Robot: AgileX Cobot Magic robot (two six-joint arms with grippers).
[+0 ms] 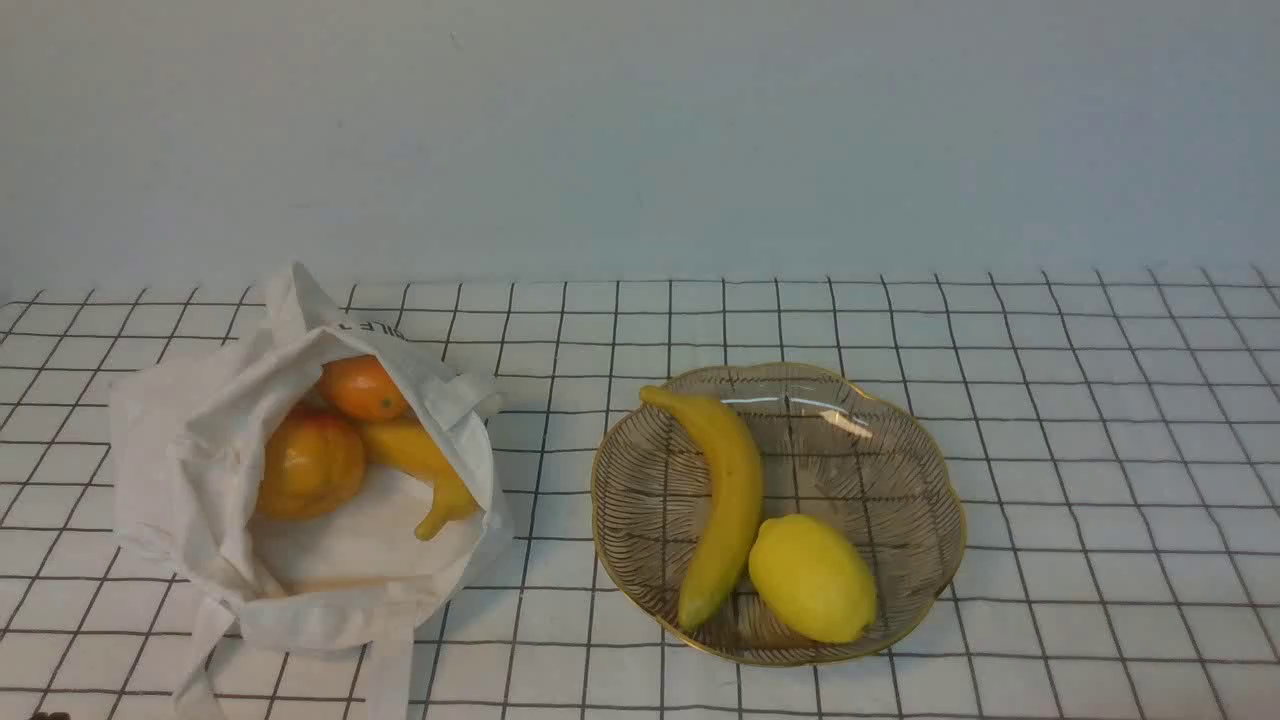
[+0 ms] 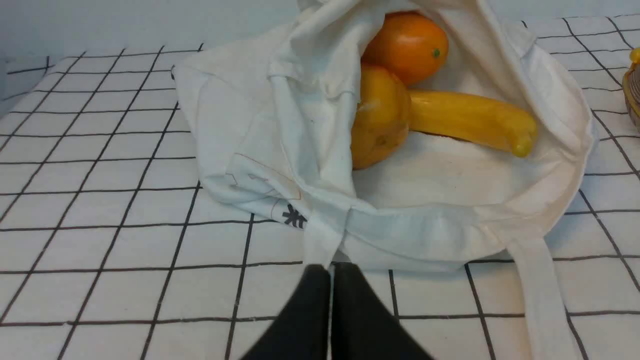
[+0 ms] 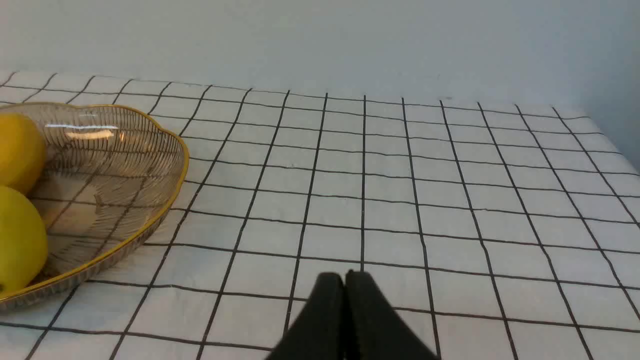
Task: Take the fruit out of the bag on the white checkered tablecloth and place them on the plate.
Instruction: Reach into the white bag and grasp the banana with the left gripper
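Note:
The white bag (image 1: 190, 450) lies open at the left of the white checkered tablecloth (image 1: 1100, 450). In it are a round orange (image 1: 362, 388), an orange-red pear (image 1: 310, 462) and a banana (image 1: 420, 455). The gold-rimmed glass plate (image 1: 940, 480) holds a banana (image 1: 725, 500) and a lemon (image 1: 812, 578). My left gripper (image 2: 331, 267) is shut just before the bag (image 2: 240, 125), with a strap (image 2: 320, 240) running behind its tips. The orange (image 2: 407, 45), pear (image 2: 380, 115) and banana (image 2: 470, 120) show beyond it. My right gripper (image 3: 345, 274) is shut over bare cloth, beside the plate (image 3: 150, 165). Neither gripper shows in the front view.
Two bag straps (image 1: 390, 670) trail toward the front edge. A pale wall (image 1: 640, 130) stands behind the table. The cloth's side edge (image 3: 615, 145) shows in the right wrist view. The plate's edge (image 2: 632, 95) shows past the bag in the left wrist view.

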